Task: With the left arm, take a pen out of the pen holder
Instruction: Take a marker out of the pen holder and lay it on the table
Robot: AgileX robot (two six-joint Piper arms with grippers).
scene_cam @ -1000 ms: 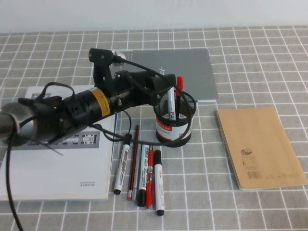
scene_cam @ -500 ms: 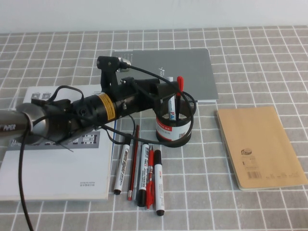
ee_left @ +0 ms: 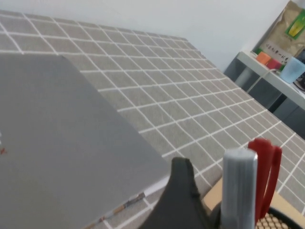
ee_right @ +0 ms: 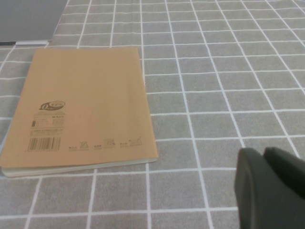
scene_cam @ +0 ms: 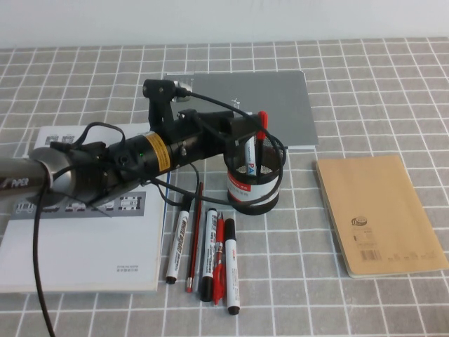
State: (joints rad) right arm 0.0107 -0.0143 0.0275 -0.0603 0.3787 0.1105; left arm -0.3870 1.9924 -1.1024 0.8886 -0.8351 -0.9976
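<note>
A black mesh pen holder (scene_cam: pixel 271 194) stands upright with 2 inside, near vertical: a red-capped pen (scene_cam: pixel 261 130) and a white marker (scene_cam: pixel 250 156).

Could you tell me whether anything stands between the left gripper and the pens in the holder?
Nothing visible does. The left gripper is open at the rim of the pen holder, right beside the grey pen and red pen. The right gripper is away over the table by the tan notebook.
</note>
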